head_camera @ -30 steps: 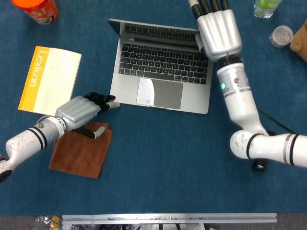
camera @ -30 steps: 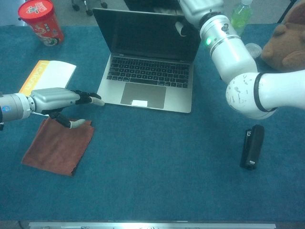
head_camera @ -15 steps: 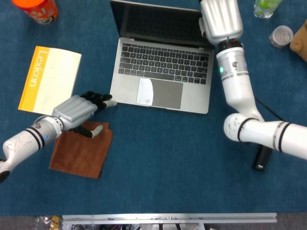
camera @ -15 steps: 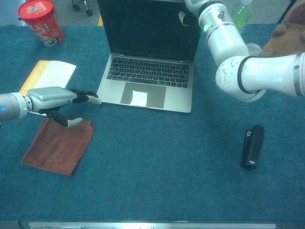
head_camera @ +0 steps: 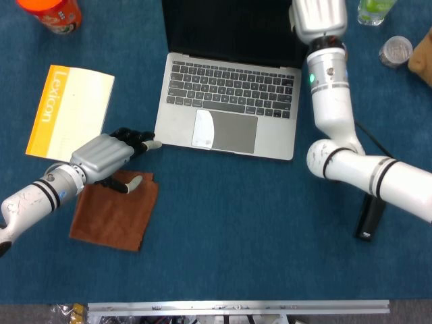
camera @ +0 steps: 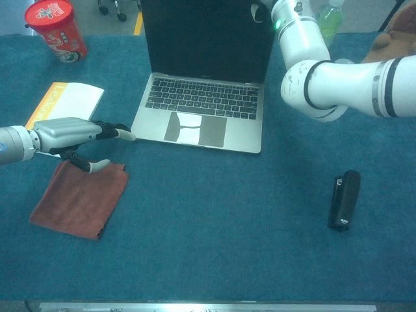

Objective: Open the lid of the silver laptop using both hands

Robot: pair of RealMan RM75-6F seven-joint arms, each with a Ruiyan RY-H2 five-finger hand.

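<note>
The silver laptop [head_camera: 226,108] stands open in the middle of the table, its dark screen [camera: 208,39] upright. My right hand [head_camera: 317,17] is at the screen's upper right edge, its fingers cut off by the frame's top. In the chest view its thumb [camera: 255,8] lies on the screen side of the lid, so it pushes the lid back. My left hand [head_camera: 108,155] lies low on the table to the left, holding nothing, its fingertips [head_camera: 152,144] stretched toward the base's front left corner, at or just short of it.
A brown cloth [head_camera: 115,212] lies under my left hand's thumb. A yellow and white book [head_camera: 71,111] is at the left, a red cup [head_camera: 54,13] behind it. A black device [head_camera: 368,219] lies at the right. A green bottle [head_camera: 374,10], a clear cup [head_camera: 395,50] and a brown plush toy [camera: 393,45] stand at the back right.
The lid has tilted further back, and my right hand has gone back with it. My left hand has drawn slightly left.
</note>
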